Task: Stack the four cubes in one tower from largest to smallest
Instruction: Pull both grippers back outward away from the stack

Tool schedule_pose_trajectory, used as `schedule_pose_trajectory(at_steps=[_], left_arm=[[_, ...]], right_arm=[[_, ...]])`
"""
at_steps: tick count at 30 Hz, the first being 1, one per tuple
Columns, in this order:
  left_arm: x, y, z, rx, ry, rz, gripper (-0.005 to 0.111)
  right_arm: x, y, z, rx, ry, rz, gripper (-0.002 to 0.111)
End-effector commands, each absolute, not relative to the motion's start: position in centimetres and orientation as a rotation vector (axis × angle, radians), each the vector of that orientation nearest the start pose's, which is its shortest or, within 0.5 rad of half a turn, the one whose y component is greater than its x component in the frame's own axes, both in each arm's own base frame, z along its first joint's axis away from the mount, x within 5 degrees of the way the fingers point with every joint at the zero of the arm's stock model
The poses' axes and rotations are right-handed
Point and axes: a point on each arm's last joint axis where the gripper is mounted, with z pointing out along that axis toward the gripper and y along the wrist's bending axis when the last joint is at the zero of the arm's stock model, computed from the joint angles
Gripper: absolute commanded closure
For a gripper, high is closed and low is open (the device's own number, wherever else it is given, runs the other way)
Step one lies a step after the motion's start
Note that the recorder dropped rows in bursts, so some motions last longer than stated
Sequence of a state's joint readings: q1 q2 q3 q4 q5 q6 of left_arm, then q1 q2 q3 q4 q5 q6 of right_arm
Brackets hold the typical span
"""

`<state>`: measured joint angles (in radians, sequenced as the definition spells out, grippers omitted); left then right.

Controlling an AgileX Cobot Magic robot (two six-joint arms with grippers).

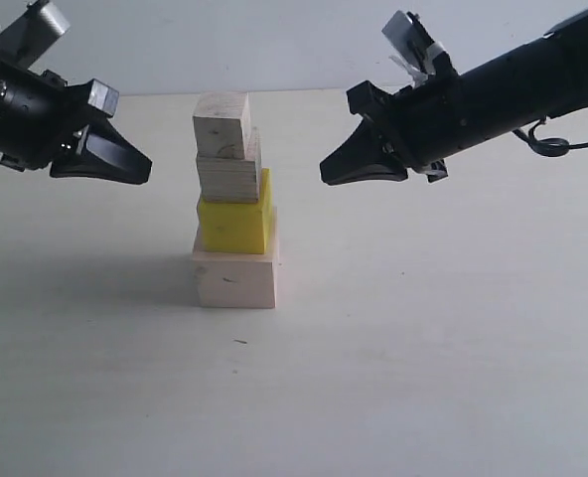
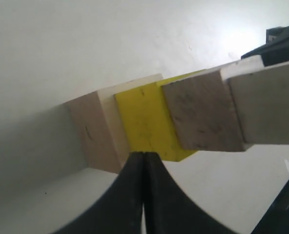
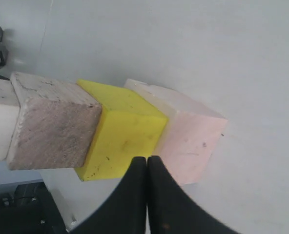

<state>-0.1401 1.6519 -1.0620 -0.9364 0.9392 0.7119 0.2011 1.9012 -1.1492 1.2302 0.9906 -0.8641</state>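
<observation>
- Tower (image 1: pixel 231 199) status?
- Four high, standing on the table (image 1: pixel 443 378). The big cube (image 1: pixel 235 280) is the base; I'm placing everything off that.
- Order above it?
- The yellow cube (image 1: pixel 234 234) sits directly on the big cube. The middle cube (image 1: pixel 227 179) is on the yellow one, and the small cube (image 1: pixel 221 124) is on top as the cap. Each one touches the next.
- Alignment?
- Not flush. The yellow cube's footprint stays inside the big cube's top face. The middle cube sits towards the left part of the yellow one. The small cube is shifted a touch further left and looks slightly turned. The column is upright over the big cube.
- Left gripper?
- The left gripper (image 1: pixel 143 167) is up and to the left of the big cube, about level with the middle cube. It is clear of the column, with open air between them. In the left wrist view its fingers (image 2: pixel 134 195) are pressed together with nothing between them, and the tips point at the yellow cube (image 2: pixel 147 124).
- Right gripper?
- It mirrors the left. The right gripper (image 1: pixel 326 175) is up and to the right of the big cube at much the same height, also apart from the column. The right wrist view shows its fingers (image 3: pixel 159 195) closed flat against each other and empty. Its tips line up near the seam between the yellow cube (image 3: pixel 122 141) and the big cube (image 3: pixel 191 141).
- Any contact with the cubes?
- None visible in any of the three views. Both arms stand off, one on each side of the column.
- Anything else on the table?
- A small dark speck in front of the big cube. It's too small to identify.
</observation>
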Motion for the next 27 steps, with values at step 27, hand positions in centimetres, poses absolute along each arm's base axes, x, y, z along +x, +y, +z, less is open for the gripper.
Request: schedule_pose_trajectory(at_steps=[27], left_arm=[[30.4, -9.9, 22.7, 0.428, 2.591, -0.917, 0.107]], right_arm=[[33.8, 16.5, 17.8, -0.394, 2.552, 1.301, 0.108]])
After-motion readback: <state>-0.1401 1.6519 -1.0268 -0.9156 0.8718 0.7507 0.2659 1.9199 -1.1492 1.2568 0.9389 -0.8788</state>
